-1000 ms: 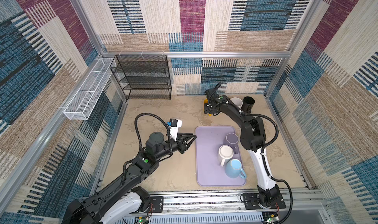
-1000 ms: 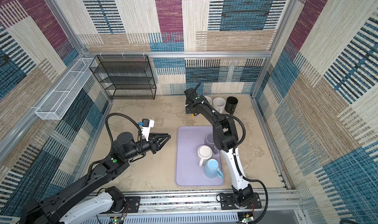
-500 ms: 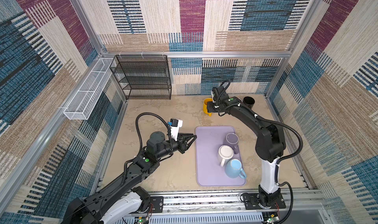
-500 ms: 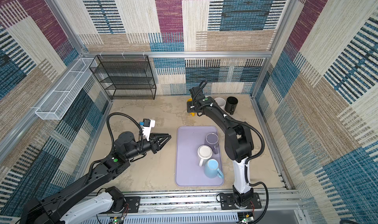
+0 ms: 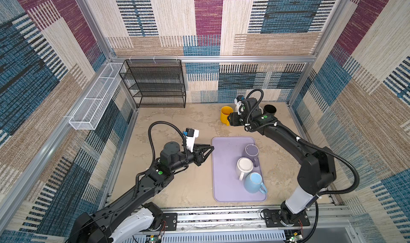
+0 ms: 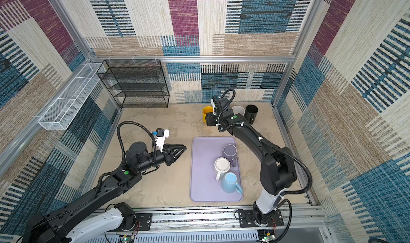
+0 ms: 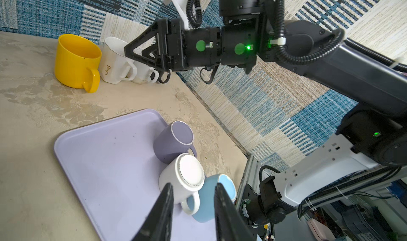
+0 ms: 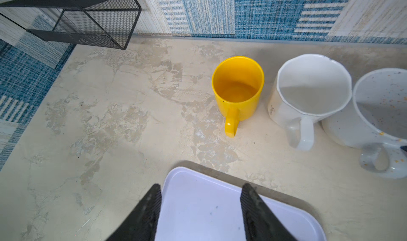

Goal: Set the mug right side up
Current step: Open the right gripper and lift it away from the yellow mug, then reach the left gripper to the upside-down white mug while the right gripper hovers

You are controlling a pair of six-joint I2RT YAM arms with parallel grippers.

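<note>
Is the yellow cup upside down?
No, it is right side up. The yellow cup stands on the table with its open mouth up, and its inside bottom shows.

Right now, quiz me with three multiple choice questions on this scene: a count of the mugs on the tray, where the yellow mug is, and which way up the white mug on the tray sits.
1. How many mugs are on the purple tray?
A three; B two; C five.

2. Where is the yellow mug?
A on the tray; B on top of another mug; C on the bare table, beyond the tray.

3. How does the tray's white mug sit?
A upright; B upside down; C on its side.

Answers:
1 A: the purple mug, the white mug and the blue mug are the only ones on it.
2 C: the right wrist view shows it standing on the table past the tray's edge.
3 B: its flat base faces up.
</note>
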